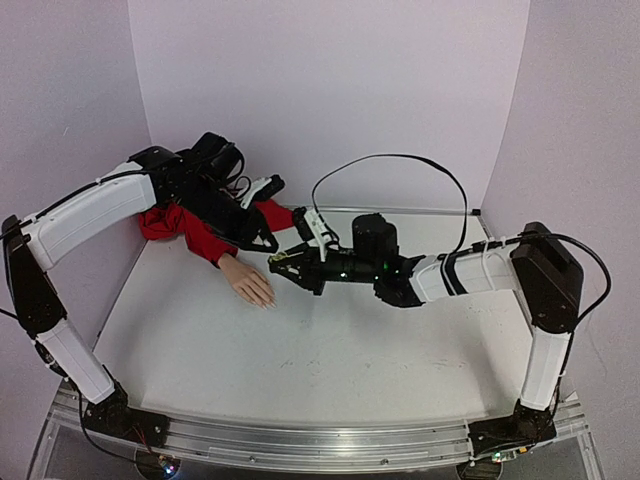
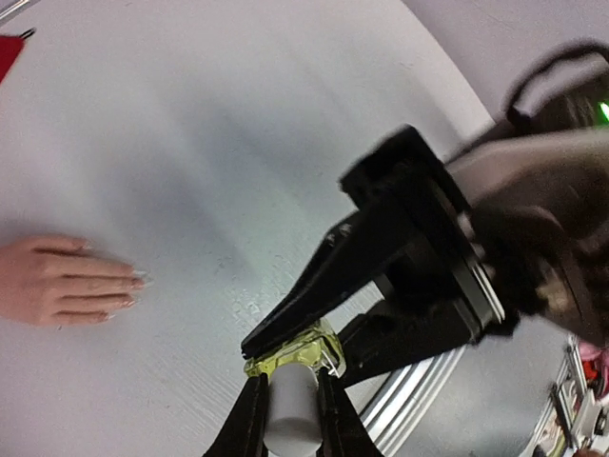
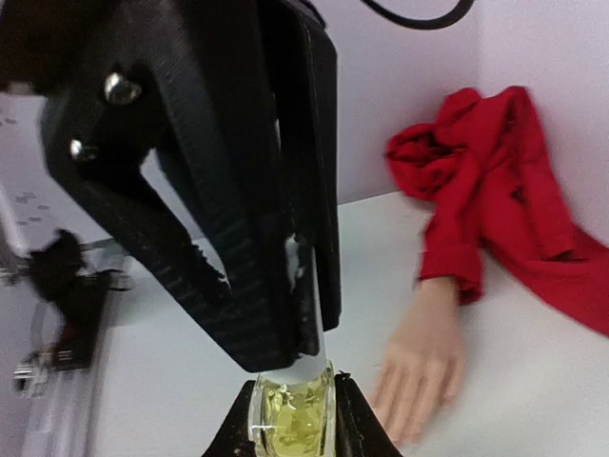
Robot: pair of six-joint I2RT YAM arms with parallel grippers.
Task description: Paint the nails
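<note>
As left gripper, right gripper pinch bottle, nails near jaws, untouched.

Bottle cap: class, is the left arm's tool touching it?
Touching. The left wrist view shows the white cap pinched between the two fingers of the left tool, one pressed against each side.

Smooth plastic mannequin hand, cloth sleeve
</note>
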